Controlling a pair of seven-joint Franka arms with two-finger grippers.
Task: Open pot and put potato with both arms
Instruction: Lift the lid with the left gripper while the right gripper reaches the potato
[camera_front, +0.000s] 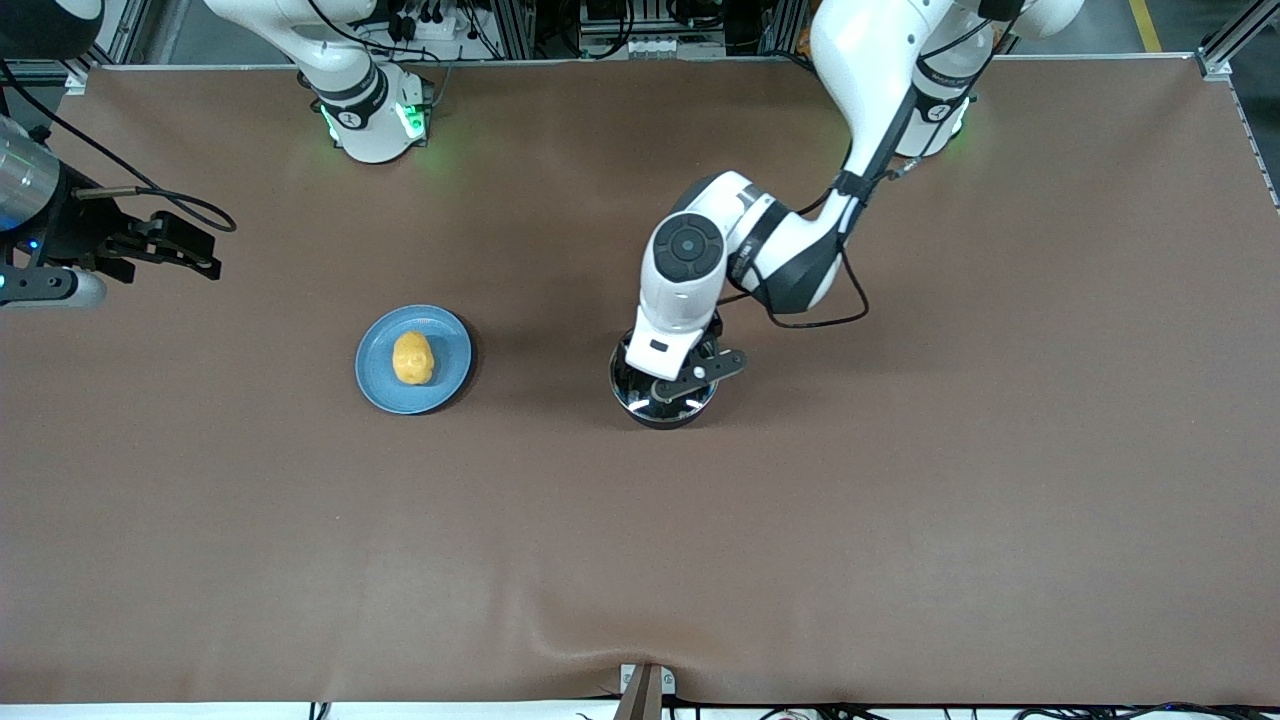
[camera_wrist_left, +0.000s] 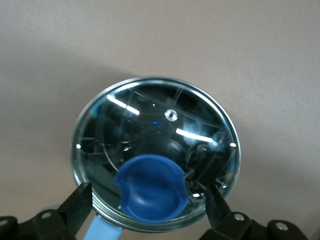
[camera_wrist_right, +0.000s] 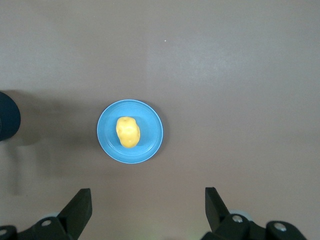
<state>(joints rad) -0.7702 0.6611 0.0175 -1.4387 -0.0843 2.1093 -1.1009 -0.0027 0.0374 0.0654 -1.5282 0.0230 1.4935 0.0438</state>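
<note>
The black pot (camera_front: 650, 412) stands mid-table with its glass lid (camera_wrist_left: 150, 125) on. My left gripper (camera_front: 676, 384) is low over it. In the left wrist view my left gripper (camera_wrist_left: 148, 205) is open, one finger on each side of the blue knob (camera_wrist_left: 152, 187), not touching it. A piece of the pot's blue handle (camera_wrist_left: 102, 230) shows under the lid's rim. The yellow potato (camera_front: 412, 357) lies on a light-blue plate (camera_front: 450, 372) toward the right arm's end. My right gripper (camera_front: 185, 250) is open and empty, high in the air; its view (camera_wrist_right: 147, 205) looks down on the potato (camera_wrist_right: 127, 132).
The brown table mat (camera_front: 900, 500) has a raised wrinkle at its edge nearest the front camera. The plate (camera_wrist_right: 150, 145) lies about a pot's width away from the pot. A dark round shape (camera_wrist_right: 7, 122) shows at the edge of the right wrist view.
</note>
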